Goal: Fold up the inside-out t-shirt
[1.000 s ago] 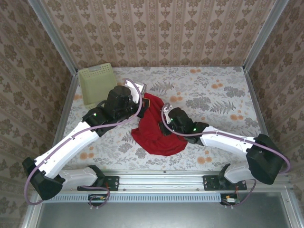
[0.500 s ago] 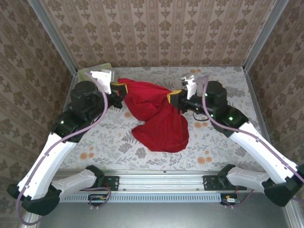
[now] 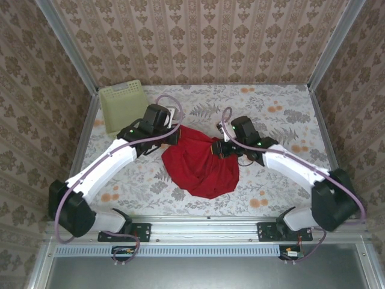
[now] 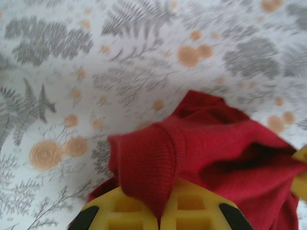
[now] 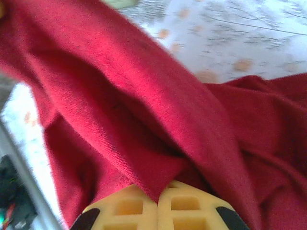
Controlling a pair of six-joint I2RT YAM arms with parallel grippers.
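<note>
The inside-out t-shirt [image 3: 198, 168] is a plain red bunch, wrinkled, hanging over the flowered table in the top view. My left gripper [image 3: 175, 133] is at its upper left corner, shut on a ribbed red edge [image 4: 148, 163] that drapes over the yellow fingers [image 4: 120, 211]. My right gripper [image 3: 220, 148] is at the shirt's upper right, shut on a fold of red cloth [image 5: 158, 167] pinched between its yellow fingers [image 5: 192, 208]. The two grippers stand close together, well above the table, with the cloth bunched between them.
A pale yellow-green perforated basket [image 3: 122, 106] stands at the back left, just behind the left arm. Patterned walls and metal posts close in the table [image 3: 283, 114] on three sides. A metal rail [image 3: 204, 229] runs along the near edge.
The arms first lifted and spread, stretching the shirt between them. They have now come back down and closer together, and the shirt hangs bunched between them, both grips kept.
</note>
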